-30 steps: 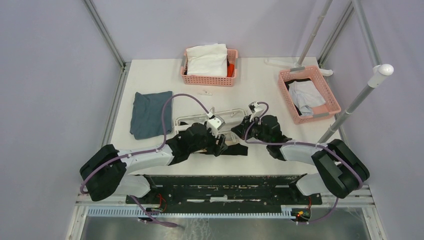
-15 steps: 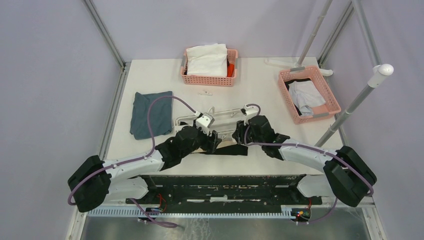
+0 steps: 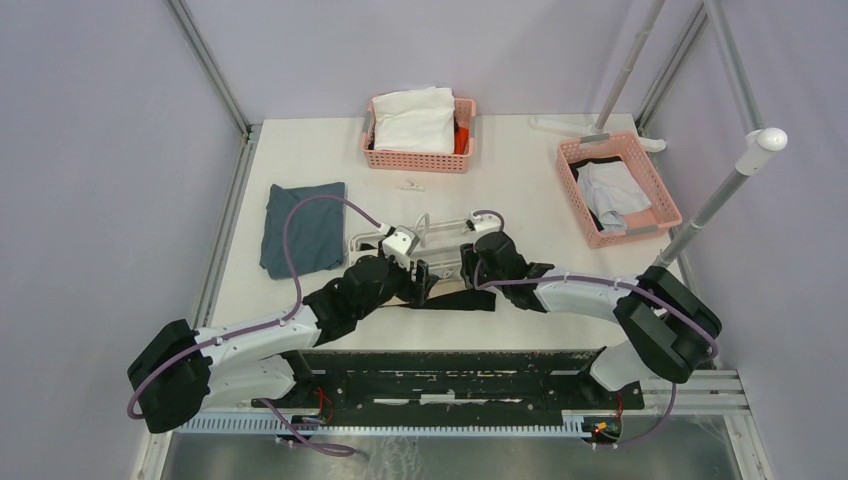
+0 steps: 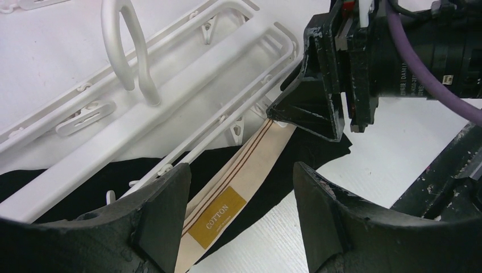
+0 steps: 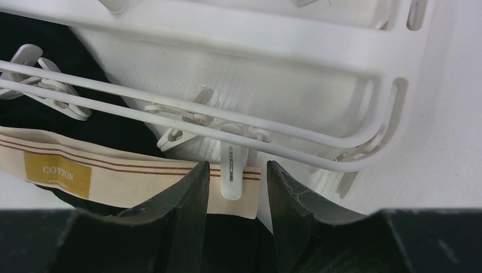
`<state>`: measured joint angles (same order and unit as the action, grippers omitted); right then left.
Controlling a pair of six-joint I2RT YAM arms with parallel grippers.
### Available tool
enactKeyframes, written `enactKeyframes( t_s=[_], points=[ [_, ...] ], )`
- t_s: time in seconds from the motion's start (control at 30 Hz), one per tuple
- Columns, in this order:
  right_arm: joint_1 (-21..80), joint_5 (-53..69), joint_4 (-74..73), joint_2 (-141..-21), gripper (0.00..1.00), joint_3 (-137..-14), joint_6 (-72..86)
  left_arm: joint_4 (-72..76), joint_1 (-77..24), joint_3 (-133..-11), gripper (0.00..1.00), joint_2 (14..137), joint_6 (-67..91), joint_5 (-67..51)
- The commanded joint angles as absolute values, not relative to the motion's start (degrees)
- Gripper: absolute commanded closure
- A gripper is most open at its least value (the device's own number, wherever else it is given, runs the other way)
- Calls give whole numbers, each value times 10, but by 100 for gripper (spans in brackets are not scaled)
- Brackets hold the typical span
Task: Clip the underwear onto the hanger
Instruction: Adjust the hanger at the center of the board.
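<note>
The underwear [image 3: 470,300] lies flat on the table, black with a beige waistband [image 4: 250,165] that bears a gold COTTON label. The white hanger [image 3: 440,230] lies flat just beyond it, its hook [image 4: 122,51] up and its near rail over the fabric. My left gripper [image 4: 239,222] is open and hovers over the label, holding nothing. My right gripper [image 5: 233,196] is open. Its fingers [image 5: 187,210] stand on either side of a white clip [image 5: 231,170] that sits over the waistband's right end. In the top view the two grippers [image 3: 418,276] [image 3: 468,264] are close together at the hanger's near rail.
A pink basket [image 3: 372,150] with a white garment stands at the back. A second pink basket [image 3: 572,165] stands at the right, beside slanted metal poles [image 3: 715,200]. A folded blue-grey cloth [image 3: 302,226] lies at the left. A small loose clip [image 3: 408,185] lies behind the hanger.
The left gripper has moved slightly left and farther out, and the right gripper has come down to the hanger's near rail. The right gripper now straddles a clip at the waistband's end.
</note>
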<state>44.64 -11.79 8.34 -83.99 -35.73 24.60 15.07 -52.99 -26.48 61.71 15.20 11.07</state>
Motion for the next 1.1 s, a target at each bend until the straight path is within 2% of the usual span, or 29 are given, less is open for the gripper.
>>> enactKeyframes(
  t_s=[0.0, 0.33, 0.53, 0.67, 0.83, 1.07],
  points=[
    [450, -138, 102, -864, 50, -393, 247, 168, -530, -264, 27, 607, 167, 123],
    [452, -140, 120, -915, 52, -408, 253, 161, -529, -264, 27, 607, 163, 122],
    [453, -142, 157, -912, 76, -391, 253, 156, -530, -269, 27, 614, 164, 121],
    [455, -137, 199, -861, 85, -351, 250, 161, -529, -271, 27, 621, 171, 118],
    [455, -116, 270, -803, 91, -308, 224, 170, -529, -288, 27, 649, 162, 94],
    [454, -88, 339, -764, 93, -269, 200, 205, -516, -317, 26, 708, 142, 21]
  ],
)
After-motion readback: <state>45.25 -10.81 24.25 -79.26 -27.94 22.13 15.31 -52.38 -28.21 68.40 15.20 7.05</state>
